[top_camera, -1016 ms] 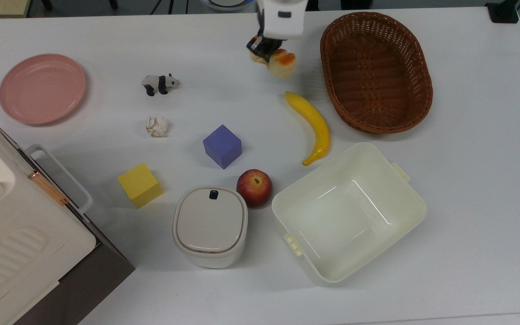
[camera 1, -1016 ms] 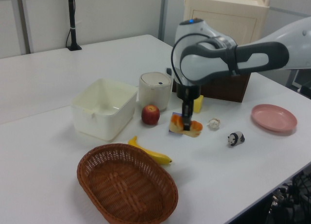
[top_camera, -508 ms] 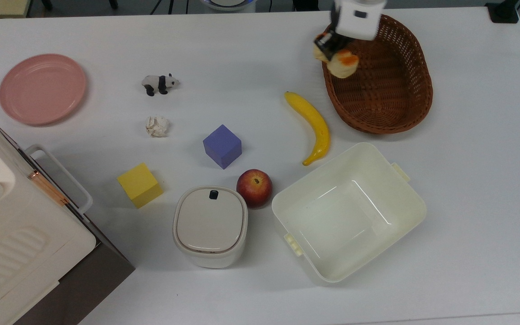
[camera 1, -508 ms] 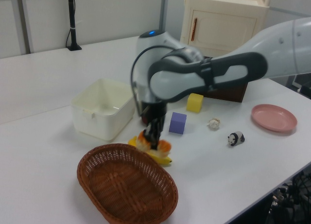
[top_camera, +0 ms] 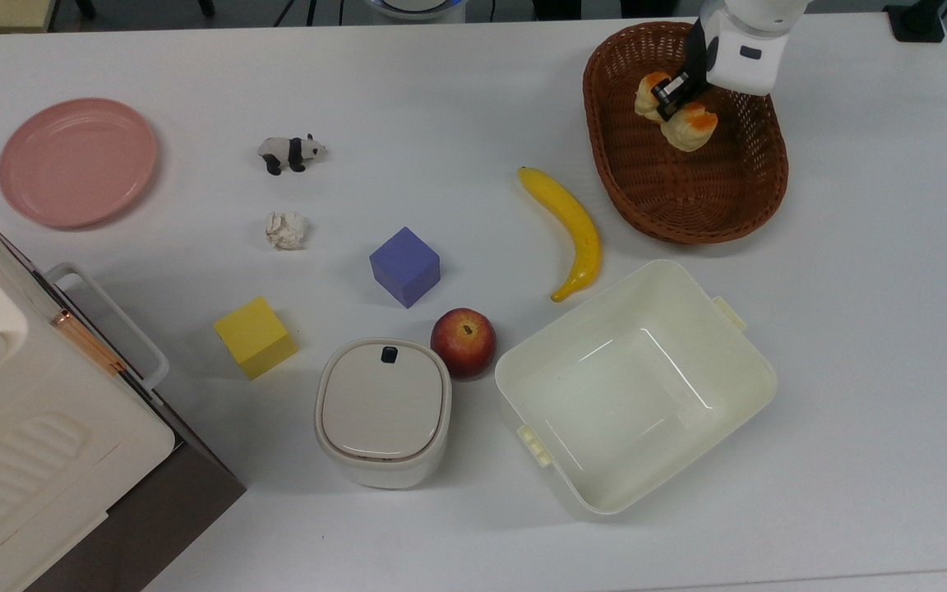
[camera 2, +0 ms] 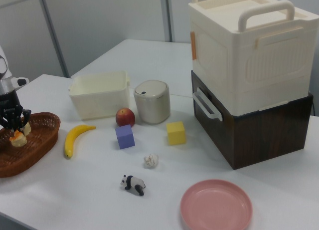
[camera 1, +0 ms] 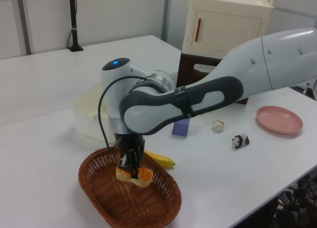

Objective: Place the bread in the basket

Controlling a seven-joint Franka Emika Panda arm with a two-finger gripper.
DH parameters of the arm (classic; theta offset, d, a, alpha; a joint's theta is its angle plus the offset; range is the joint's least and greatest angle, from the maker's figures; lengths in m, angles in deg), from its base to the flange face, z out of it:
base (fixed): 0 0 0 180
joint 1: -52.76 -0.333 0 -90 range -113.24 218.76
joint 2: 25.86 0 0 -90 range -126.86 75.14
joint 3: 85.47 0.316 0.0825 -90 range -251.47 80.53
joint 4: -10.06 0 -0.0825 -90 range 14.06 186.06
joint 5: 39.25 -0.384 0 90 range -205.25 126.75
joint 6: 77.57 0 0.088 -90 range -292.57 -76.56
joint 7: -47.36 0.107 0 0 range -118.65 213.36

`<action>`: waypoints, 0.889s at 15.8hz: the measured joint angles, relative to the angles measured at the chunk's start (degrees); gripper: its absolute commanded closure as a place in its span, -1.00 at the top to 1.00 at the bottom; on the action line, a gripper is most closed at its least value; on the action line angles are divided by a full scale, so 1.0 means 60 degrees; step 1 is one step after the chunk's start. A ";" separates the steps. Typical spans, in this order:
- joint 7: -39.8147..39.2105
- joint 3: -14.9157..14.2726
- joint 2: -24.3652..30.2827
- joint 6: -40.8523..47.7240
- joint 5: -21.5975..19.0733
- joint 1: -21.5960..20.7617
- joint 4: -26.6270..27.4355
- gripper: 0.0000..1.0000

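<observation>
The bread (top_camera: 691, 127), a small loaf with cream sides and an orange-brown top, hangs over the inside of the brown wicker basket (top_camera: 736, 201). My gripper (top_camera: 671, 94) is shut on the bread, near the basket's upper end in the top view. In the left view the bread (camera 1: 141, 176) sits low between the basket's walls (camera 1: 99, 196), held by my gripper (camera 1: 128, 166). The right view has the bread (camera 2: 19, 138) just above the basket's (camera 2: 30, 152) rim line, under my gripper (camera 2: 15, 127). Whether the loaf touches the basket floor I cannot tell.
A yellow banana (top_camera: 568, 230) lies just to the top view's left of the basket. A cream square tub (top_camera: 728, 378) stands below it, with an apple (top_camera: 463, 341), a lidded white container (top_camera: 383, 411), a purple cube (top_camera: 404, 265) and a yellow cube (top_camera: 254, 335) further left.
My gripper carried the bread from the bare table, rightward in the top view, across the basket's rim and down into the basket. Nothing else moved.
</observation>
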 measured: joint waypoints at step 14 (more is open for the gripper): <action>0.0285 -0.0183 0.0226 0.0246 0.0420 0.0405 -0.0328 1.00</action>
